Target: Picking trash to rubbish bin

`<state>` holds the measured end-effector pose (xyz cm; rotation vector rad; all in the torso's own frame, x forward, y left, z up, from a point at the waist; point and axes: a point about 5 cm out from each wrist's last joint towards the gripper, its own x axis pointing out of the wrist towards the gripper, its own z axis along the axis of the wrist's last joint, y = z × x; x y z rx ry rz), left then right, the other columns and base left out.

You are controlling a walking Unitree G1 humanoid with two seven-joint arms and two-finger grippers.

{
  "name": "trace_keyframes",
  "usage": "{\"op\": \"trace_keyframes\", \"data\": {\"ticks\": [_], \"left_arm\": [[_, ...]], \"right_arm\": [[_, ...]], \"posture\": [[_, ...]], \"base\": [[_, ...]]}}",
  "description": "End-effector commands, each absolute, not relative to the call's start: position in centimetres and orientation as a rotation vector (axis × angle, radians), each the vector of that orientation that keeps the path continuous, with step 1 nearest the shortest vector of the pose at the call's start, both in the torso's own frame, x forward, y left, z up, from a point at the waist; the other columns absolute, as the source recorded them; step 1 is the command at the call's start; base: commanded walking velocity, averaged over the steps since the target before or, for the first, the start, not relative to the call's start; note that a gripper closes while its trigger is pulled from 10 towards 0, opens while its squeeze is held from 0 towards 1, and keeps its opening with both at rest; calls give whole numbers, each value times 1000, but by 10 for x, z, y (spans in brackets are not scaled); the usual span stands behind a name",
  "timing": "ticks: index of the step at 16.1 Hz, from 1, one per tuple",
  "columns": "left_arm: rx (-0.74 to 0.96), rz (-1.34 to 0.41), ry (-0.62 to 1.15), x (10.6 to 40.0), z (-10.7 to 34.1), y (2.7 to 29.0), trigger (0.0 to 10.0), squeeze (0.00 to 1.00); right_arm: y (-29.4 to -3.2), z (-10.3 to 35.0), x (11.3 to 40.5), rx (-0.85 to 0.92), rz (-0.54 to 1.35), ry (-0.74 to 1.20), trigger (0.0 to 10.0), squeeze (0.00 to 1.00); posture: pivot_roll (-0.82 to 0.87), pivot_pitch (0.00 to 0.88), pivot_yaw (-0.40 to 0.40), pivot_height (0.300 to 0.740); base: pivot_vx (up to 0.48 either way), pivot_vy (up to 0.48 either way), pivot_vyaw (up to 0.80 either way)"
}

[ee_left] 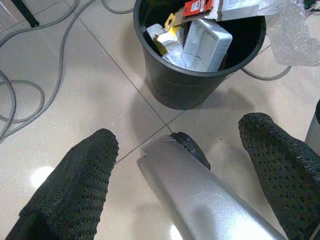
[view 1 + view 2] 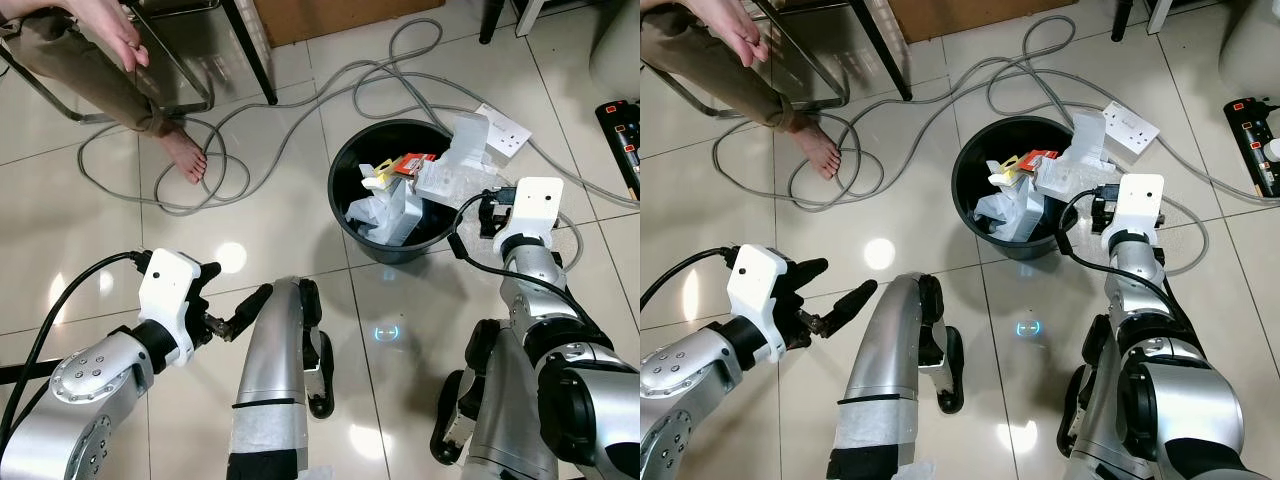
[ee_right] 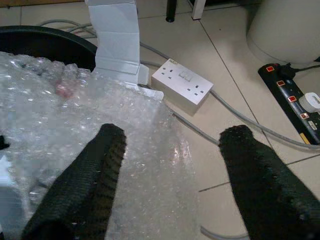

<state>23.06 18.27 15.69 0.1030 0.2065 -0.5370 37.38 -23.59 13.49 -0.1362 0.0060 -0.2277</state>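
A black rubbish bin (image 2: 334, 185) stands on the tiled floor ahead, holding white packaging (image 1: 207, 42) and a red and yellow card (image 2: 408, 162). Clear bubble wrap (image 3: 100, 125) lies over its right rim beside an upright white carton (image 2: 468, 135). My right gripper (image 3: 172, 145) hovers open at that rim, one finger (image 3: 95, 170) over the bubble wrap and the other over the floor. My left gripper (image 2: 225, 295) is open and holds nothing, low at the left beside my silver leg (image 2: 280, 360), well short of the bin.
Grey cable (image 2: 200, 150) loops over the tiles behind and left of the bin. A white double socket (image 2: 503, 127) lies behind the bin, a black power strip (image 2: 625, 130) at the far right. A person's bare foot (image 2: 187, 152) and hand (image 2: 120, 40) are by a black chair frame (image 2: 250, 50).
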Motion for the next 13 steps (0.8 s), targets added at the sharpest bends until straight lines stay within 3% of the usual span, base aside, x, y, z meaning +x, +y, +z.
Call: {"op": "trace_keyframes", "data": {"ticks": [1,13], "left_arm": [[101,-534,240,224,153,187,10000,0],[111,-534,253,222,153,188,10000,0]], "right_arm": [[-235,114,365,-154,-215,76,0,0],[-245,128,369,-282,-209,61,0,0]], "posture": [[303,525,241,540],[314,537,247,540]], "base": [[0,0,0],[0,0,0]]}}
